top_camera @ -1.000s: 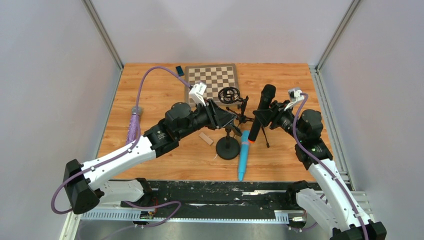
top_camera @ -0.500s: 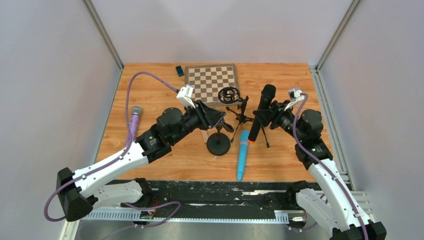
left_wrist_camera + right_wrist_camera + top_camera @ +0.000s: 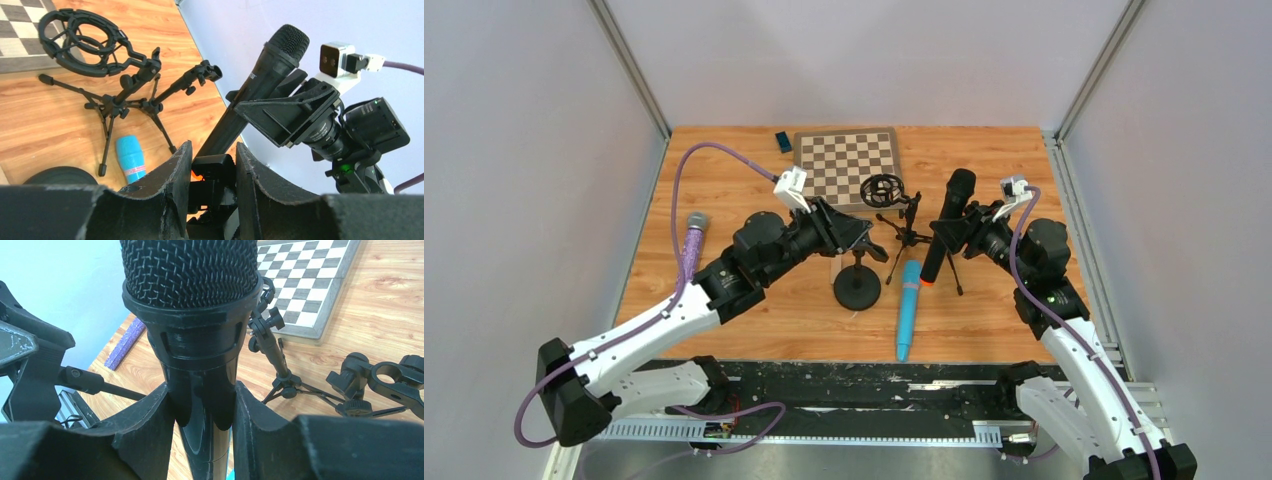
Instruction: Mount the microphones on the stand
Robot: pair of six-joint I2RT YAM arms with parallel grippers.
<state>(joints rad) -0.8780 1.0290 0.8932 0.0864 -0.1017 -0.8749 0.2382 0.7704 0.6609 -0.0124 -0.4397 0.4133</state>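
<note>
On my screen the long black stick microphone (image 3: 944,228) shows a black mesh head and an orange tip. The smooth light blue stick microphone (image 3: 909,308) has a thin pinkish band near its head. The short purple microphone (image 3: 691,248) has a silver grille. I see the flat chessboard (image 3: 847,160) in brown and cream checks with a grey frame, on an orange-brown wood-grain tabletop (image 3: 724,170). The round-based stand (image 3: 857,290) and the ring-topped tripod stand (image 3: 889,195) are all black. The small block (image 3: 782,141) is dark blue.
</note>
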